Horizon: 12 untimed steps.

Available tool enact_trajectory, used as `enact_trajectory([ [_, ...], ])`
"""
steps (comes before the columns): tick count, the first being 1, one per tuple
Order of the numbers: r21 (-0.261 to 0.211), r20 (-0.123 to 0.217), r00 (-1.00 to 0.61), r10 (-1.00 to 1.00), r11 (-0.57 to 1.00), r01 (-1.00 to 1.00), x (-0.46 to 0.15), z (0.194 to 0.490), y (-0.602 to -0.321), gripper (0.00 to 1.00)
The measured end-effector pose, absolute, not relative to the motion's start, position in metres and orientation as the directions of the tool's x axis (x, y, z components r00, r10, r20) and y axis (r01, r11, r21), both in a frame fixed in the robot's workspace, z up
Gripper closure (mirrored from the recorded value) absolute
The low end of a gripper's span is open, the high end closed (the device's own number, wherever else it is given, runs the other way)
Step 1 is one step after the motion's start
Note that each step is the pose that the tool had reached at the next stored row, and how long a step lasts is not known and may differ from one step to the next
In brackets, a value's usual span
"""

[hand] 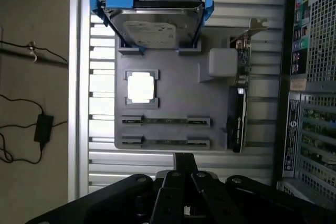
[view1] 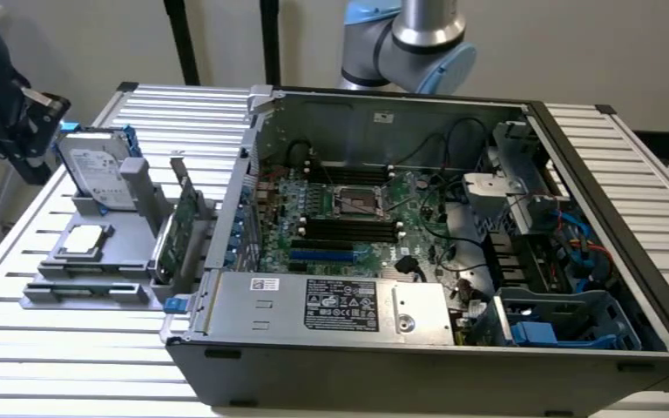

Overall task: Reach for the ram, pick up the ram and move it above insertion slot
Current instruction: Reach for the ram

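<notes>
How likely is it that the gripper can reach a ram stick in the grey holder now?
Probably yes. The gripper hangs above the grey holder, and both ram sticks lie uncovered in it, apart from the hard drive and the expansion card.

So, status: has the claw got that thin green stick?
Black gripper hovers above grey holder tray, empty. Thin green ram sticks sit in tray. Nothing blocking them.

I record, by the exterior view's clock: a grey tray (view1: 119, 228) on the slatted table (view1: 67, 348). The drive (view1: 97, 170) stands upright at the tray's twelve o'clock. The card (view1: 185, 222) stands along its three o'clock edge. A square chip (view1: 84, 246) lies flat near centre. The open case (view1: 428, 374) sits at the tray's three o'clock, with the power supply (view1: 311, 305) at its own six o'clock.
</notes>
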<state>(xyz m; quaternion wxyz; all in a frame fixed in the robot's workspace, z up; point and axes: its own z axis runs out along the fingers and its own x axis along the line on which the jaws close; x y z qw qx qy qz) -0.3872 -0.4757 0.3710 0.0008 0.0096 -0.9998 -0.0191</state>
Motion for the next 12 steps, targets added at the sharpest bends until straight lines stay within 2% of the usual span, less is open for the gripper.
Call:
enact_trajectory([
  [5, 0.038, 0.002, -1.0, -0.019, 0.999, -0.019, -0.387, 0.367, -0.498, 0.89],
  [12, 0.038, 0.002, -0.998, -0.068, 0.997, -0.068, -0.387, 0.367, -0.499, 0.89],
])
